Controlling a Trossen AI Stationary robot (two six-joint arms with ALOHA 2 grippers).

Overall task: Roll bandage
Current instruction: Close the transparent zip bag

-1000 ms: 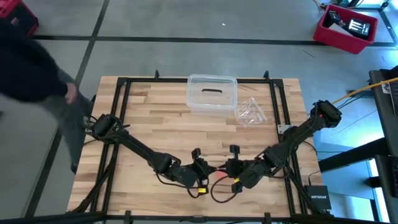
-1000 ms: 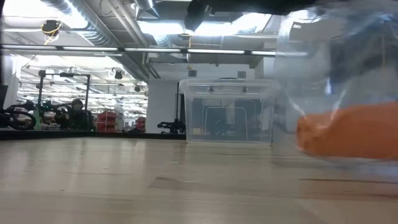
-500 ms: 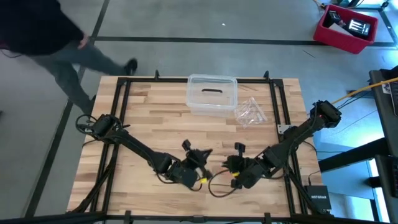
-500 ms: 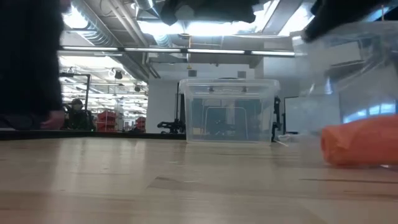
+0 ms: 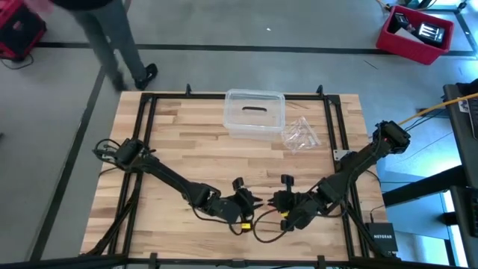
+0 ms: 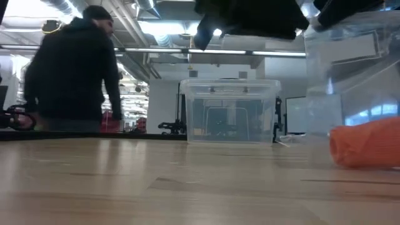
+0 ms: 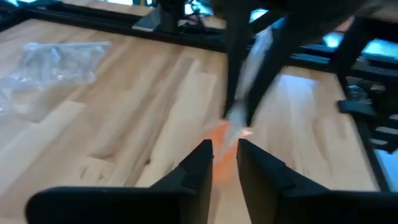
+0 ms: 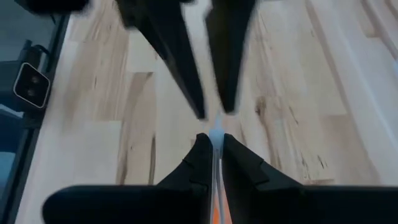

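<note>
Bandage [image 6: 365, 145] pinched in the right gripper, near table edge.
Only your right gripper [image 8: 212, 148] clamps it; wind evenly, keep tension.

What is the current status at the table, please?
Left gripper and right gripper meet tip to tip near the front edge, fingers nearly closed. Orange bandage sits in a clear plastic bag. Person passing behind.

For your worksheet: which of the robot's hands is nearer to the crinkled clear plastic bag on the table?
Right. The right hand sits nearer the crinkled clear plastic bag; the left hand lies beside it, slightly farther off.
</note>
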